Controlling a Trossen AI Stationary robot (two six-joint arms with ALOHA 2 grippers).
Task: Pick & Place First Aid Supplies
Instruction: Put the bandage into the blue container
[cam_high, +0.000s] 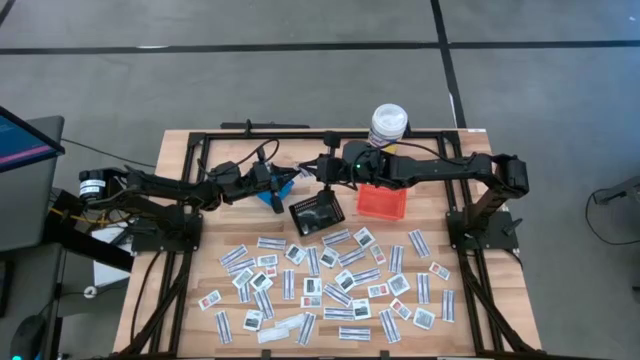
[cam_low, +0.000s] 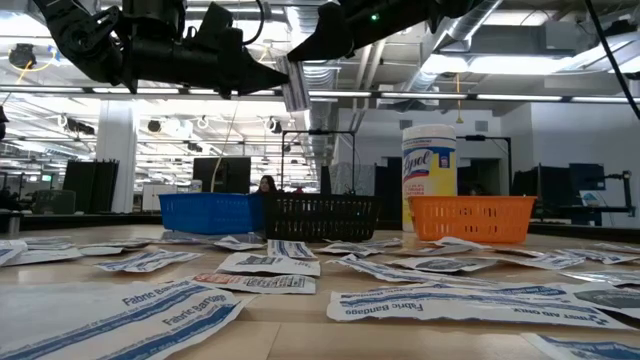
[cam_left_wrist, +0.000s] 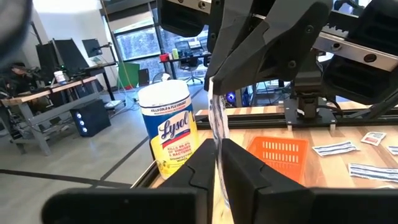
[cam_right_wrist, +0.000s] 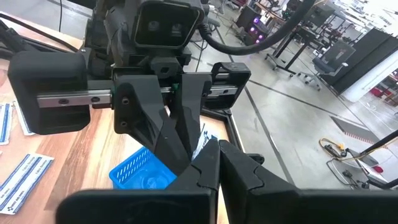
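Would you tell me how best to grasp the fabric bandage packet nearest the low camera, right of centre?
Pinch the fabric bandage packet across its narrow width, coming straight down from above: it lies flat on the wooden table, a long thin strip, so its sides likely offer nothing to grip.

My own gripper (cam_left_wrist: 219, 163) has its two dark fingers drawn close on a thin, clear-edged packet (cam_left_wrist: 218, 127) standing upright between them. The other arm's gripper (cam_left_wrist: 219, 78) pinches the same packet from the side. Beyond stand a white bottle with yellow label (cam_left_wrist: 168, 129) and an orange basket (cam_left_wrist: 278, 154) on the table (cam_left_wrist: 348, 135). Flat packets (cam_left_wrist: 334, 148) lie near the basket.
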